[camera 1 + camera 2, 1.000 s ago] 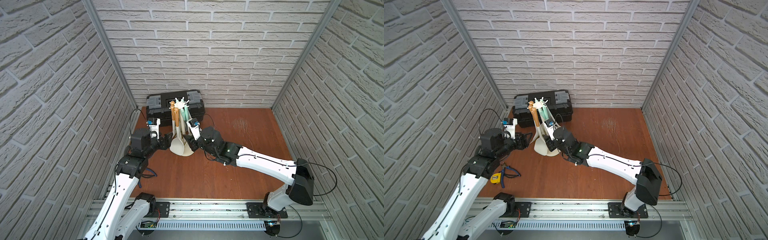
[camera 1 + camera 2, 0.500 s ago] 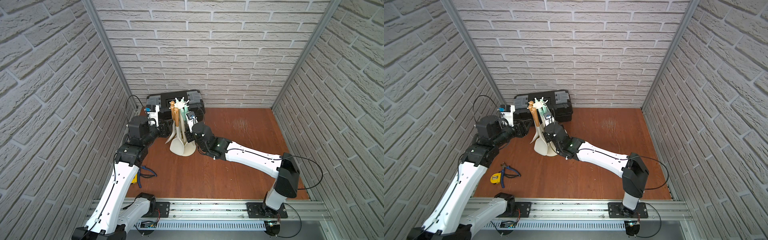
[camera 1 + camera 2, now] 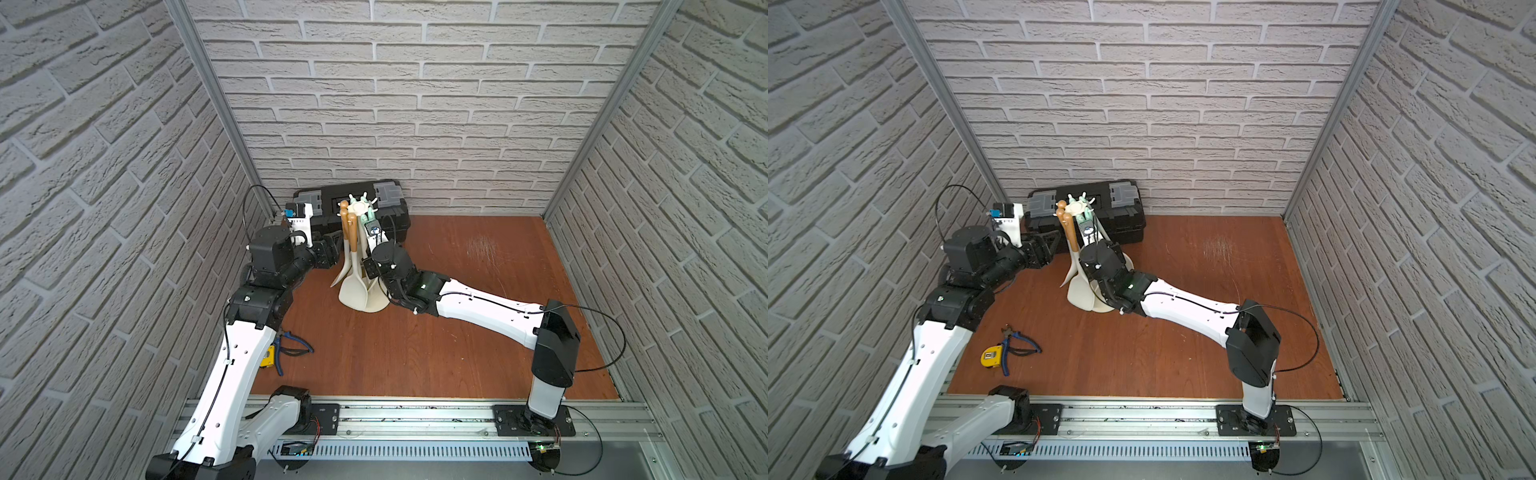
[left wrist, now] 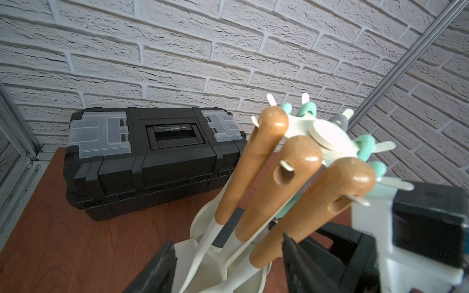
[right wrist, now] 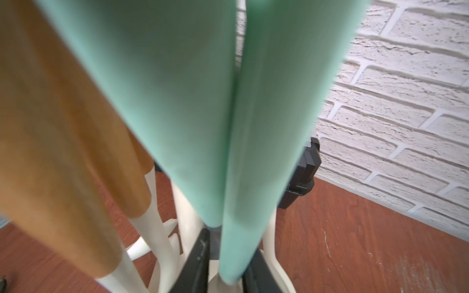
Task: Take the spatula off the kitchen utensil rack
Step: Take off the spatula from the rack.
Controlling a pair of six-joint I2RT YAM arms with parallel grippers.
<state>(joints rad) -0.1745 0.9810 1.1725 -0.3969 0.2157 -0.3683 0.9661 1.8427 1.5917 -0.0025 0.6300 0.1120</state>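
Left fingers [image 3: 1049,247] and right fingers [image 5: 199,261] have been kept beside the rack [image 3: 360,205] over the last second, the left ones farther toward the back wall.

In both top views the rack is seen upright on the bench [image 3: 457,332], just in front of the toolbox [image 3: 1125,224]. The spatula [image 3: 352,287] is hung from the crown, its cream blade low against the base. An arm is set on each side of the rack. Pliers [image 3: 1017,349] and a tape measure [image 3: 990,356] are seen lying near the left arm. In the left wrist view the left fingers are held wide apart, with three wooden handles [image 4: 279,187] hung on the prongs just ahead. In the right wrist view the right fingers are set close on either side of a teal handle [image 5: 243,203]; whether it is clamped cannot be told.
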